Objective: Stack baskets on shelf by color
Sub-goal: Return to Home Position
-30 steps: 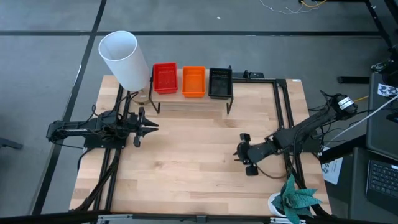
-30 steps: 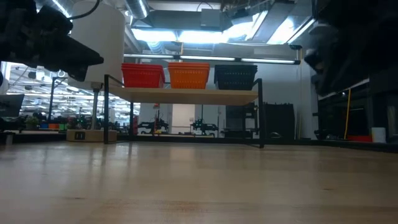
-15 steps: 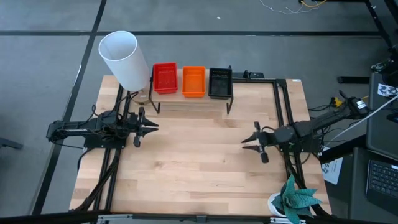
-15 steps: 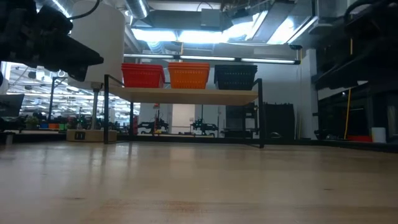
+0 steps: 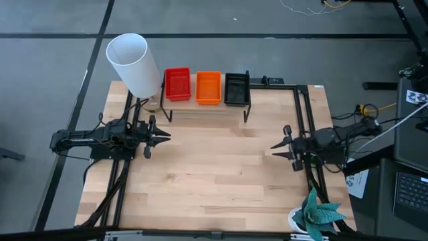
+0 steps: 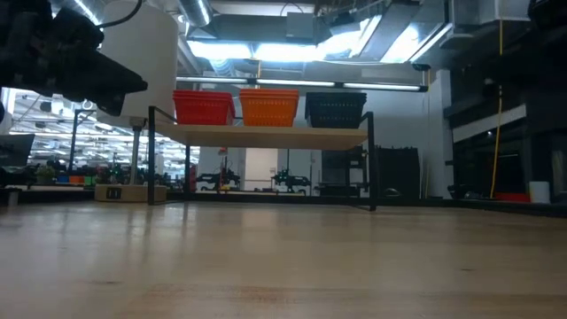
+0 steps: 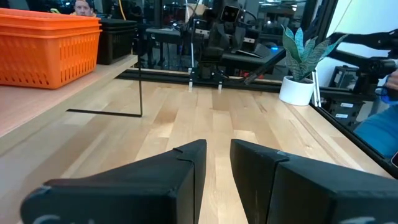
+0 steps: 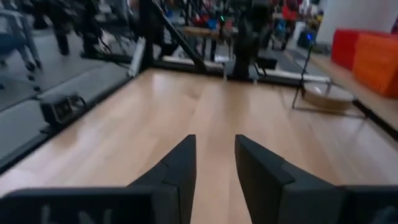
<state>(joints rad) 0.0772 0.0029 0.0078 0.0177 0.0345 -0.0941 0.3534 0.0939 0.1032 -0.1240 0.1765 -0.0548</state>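
Observation:
The red baskets (image 5: 177,83), orange baskets (image 5: 208,87) and black baskets (image 5: 237,89) sit side by side on the shelf (image 5: 204,104) at the table's far edge; the low view shows the red (image 6: 204,107), orange (image 6: 268,107) and black (image 6: 335,109) stacks resting on its wood board (image 6: 266,136). My left gripper (image 5: 165,136) hovers near the table's left side, fingers slightly apart (image 7: 217,162), empty. My right gripper (image 5: 275,148) is near the right side, open (image 8: 214,163), empty, pointing toward the table's left.
A tall white cylinder (image 5: 134,63) stands at the far left corner beside the shelf. A potted plant (image 5: 314,214) sits at the near right corner. Black frame rails (image 5: 304,127) run along the table's right side. Bare wood tabletop (image 5: 214,174) lies between the arms.
My right gripper has drawn back toward the table's right edge and a little toward the far edge, its arm folding in, and it has turned from slanting to level, pointing left. The left arm and the baskets have kept still.

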